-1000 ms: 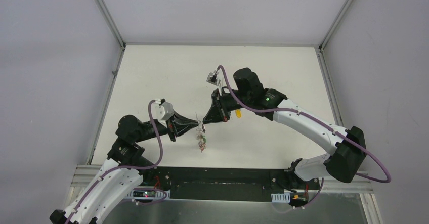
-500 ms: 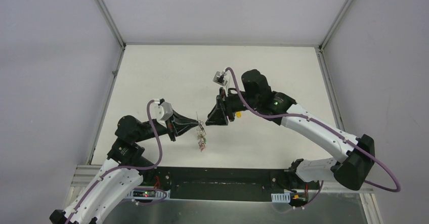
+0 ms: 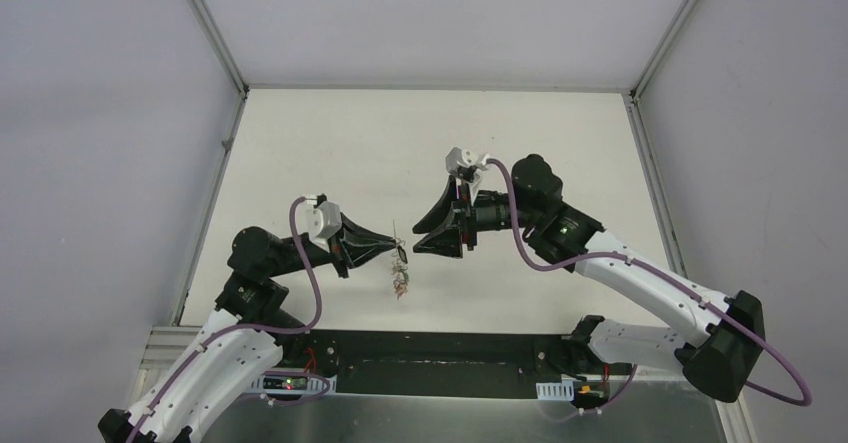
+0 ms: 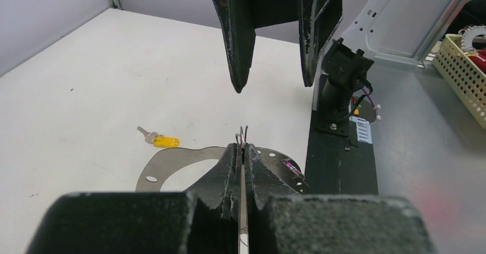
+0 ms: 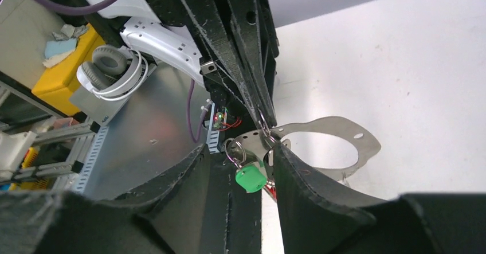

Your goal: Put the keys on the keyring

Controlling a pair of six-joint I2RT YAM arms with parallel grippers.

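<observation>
The large, thin, grey oval metal keyring [image 5: 369,151] is held aloft, clamped at its rim by the closed left tool [image 3: 400,251], and a green-tagged silvery key [image 5: 250,178] is hung from it. The right tool [image 3: 416,238] is half-spread and empty just beside. A yellow-tagged key [image 4: 159,140] lies on the white surface [image 4: 86,82]. It is best taken by its tag while the loop is held steady.

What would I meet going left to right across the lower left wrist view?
Yellow-tagged key on the table → left gripper, shut on the keyring → hanging key at the ring's right side → black arm base → perforated basket.
</observation>
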